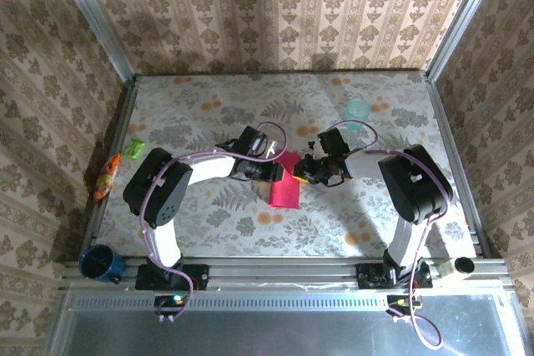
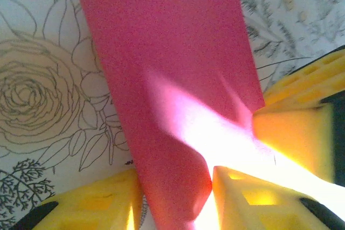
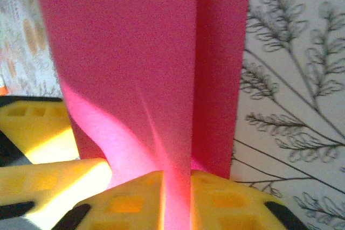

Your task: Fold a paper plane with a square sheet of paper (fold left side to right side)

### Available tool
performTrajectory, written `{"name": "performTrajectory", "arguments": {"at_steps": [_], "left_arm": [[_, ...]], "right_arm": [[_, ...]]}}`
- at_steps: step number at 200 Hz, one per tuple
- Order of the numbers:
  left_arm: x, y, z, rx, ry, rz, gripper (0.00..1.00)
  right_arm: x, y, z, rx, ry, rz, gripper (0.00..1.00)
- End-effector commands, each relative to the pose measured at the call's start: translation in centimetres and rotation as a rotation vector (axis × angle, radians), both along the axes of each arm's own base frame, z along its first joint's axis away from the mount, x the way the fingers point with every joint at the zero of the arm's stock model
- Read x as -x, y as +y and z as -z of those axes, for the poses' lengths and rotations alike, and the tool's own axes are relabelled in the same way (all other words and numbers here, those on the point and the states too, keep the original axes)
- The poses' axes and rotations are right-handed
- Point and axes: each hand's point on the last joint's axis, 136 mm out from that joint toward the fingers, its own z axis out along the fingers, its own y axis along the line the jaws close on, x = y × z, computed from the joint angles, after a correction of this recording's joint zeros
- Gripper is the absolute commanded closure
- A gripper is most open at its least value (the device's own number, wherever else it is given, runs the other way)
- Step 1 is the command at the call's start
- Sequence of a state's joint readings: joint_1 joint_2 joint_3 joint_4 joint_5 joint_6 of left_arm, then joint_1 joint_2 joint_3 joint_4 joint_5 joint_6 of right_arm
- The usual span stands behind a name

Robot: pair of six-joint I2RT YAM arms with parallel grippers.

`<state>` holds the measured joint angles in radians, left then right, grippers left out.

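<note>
Magenta-red paper point(image 1: 284, 191), matte and thin, folded into a narrow straight-edged strip. Lying mid-table on floral cloth point(image 1: 225, 223), between left gripper point(image 1: 275, 172) and right gripper point(image 1: 300, 174). From the right wrist, one layer flat, another standing up along a centre crease. Buckled and glowing pink beside yellow plastic fingers point(image 2: 97, 208) with square pockets. Both arms bent at the elbow, forearms angled inward. Left jaws apart, astride the paper's lifted edge. Right jaws a narrow gap apart around the raised flap.

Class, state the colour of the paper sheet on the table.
The paper sheet is magenta-red, clearest in the right wrist view.
</note>
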<state>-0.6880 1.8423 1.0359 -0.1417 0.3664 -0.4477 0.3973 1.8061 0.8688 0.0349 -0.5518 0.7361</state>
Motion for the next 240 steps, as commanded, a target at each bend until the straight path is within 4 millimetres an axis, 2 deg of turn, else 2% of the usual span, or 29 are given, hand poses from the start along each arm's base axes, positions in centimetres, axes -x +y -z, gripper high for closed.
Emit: {"name": "performTrajectory", "arguments": {"at_steps": [1, 33, 83, 240], "left_arm": [[0.4, 0.7, 1.3, -0.087, 0.011, 0.012, 0.61], [0.6, 0.8, 2.0, -0.116, 0.023, 0.016, 0.61], [0.8, 0.6, 2.4, -0.168, 0.018, 0.044, 0.52], [1.2, 1.5, 4.4, -0.259, 0.083, -0.004, 0.49]], "right_arm": [[-0.2, -1.4, -1.5, 0.039, -0.046, 0.034, 0.73], [0.0, -4.3, -3.2, 0.08, -0.096, 0.101, 0.63], [0.6, -6.9, -3.8, 0.114, -0.113, 0.137, 0.6], [1.0, -6.9, -3.5, 0.103, -0.1, 0.136, 0.6]]}}
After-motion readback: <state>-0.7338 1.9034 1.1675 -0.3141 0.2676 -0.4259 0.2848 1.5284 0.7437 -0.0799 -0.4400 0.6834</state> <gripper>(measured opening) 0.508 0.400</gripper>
